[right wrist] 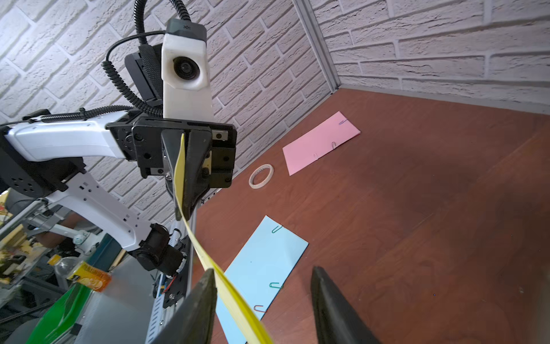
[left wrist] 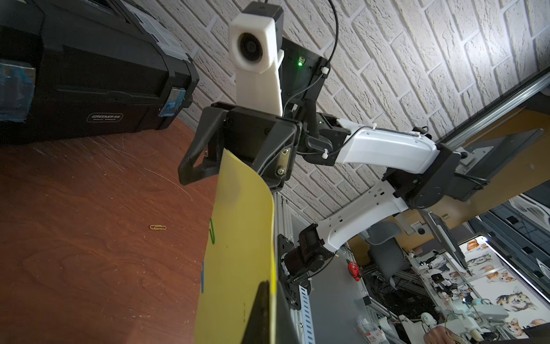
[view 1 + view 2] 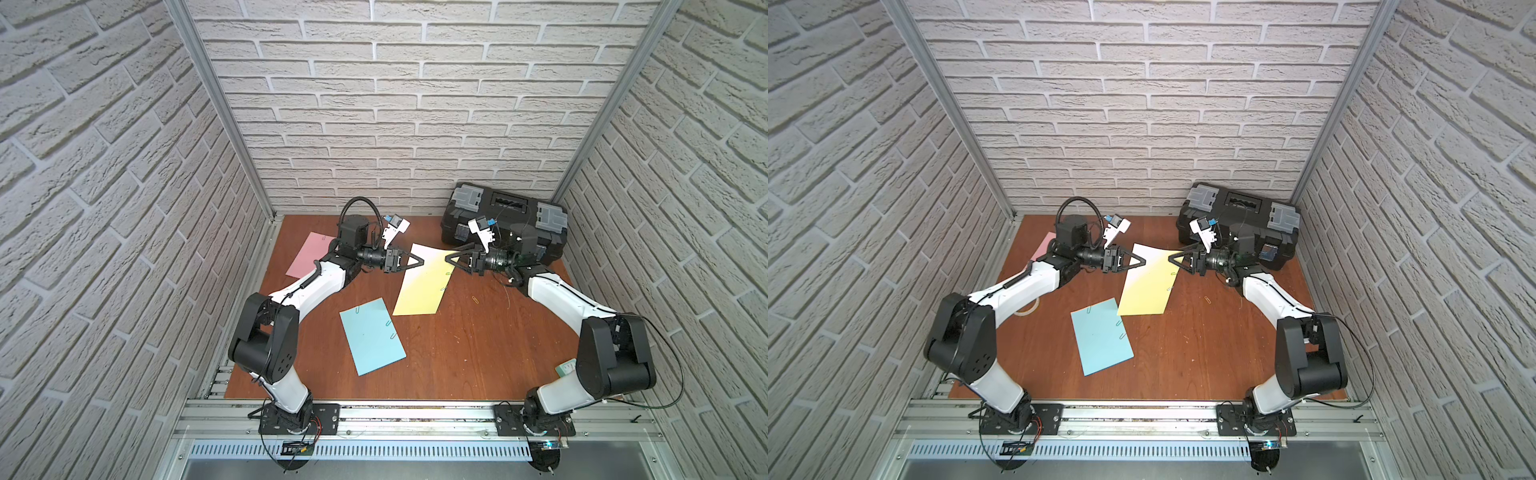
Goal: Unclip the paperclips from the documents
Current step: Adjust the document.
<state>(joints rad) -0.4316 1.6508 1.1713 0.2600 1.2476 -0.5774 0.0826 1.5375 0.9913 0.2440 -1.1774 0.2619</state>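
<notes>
The left gripper (image 3: 420,262) is clamped on the yellow sheet (image 3: 419,291) near its 11 o'clock corner, and that end is raised off the table (image 3: 478,353). The right gripper (image 3: 449,259) has its jaws apart, astride the sheet's 2 o'clock edge. Two paperclips (image 3: 448,274) sit on that edge. A loose clip (image 3: 474,299) lies at the sheet's 3 o'clock. The pink sheet (image 3: 307,259) lies at the table's 10 o'clock and the blue sheet (image 3: 372,336) at 7. Both are clipped.

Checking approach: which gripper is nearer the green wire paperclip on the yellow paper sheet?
Right. Right gripper open beside the green wire paperclip; left gripper clamps the opposite edge of the yellow paper sheet.
</notes>
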